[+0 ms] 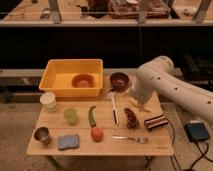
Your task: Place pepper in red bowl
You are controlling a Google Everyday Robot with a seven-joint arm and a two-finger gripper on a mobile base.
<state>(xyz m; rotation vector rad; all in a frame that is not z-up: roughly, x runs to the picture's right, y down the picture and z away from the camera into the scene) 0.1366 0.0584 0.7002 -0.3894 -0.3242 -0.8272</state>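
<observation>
The pepper is slim and dark green and lies on the wooden table, left of centre. The red bowl is orange-red and sits inside the yellow tub at the back left. My white arm reaches in from the right. Its gripper hangs over the table's back right, near the dark maroon bowl. It is well to the right of the pepper and apart from it.
Around the pepper are a pale green cup, an orange-red fruit and a white utensil. Also on the table: white cup, metal cup, blue sponge, fork, dark grapes, striped box.
</observation>
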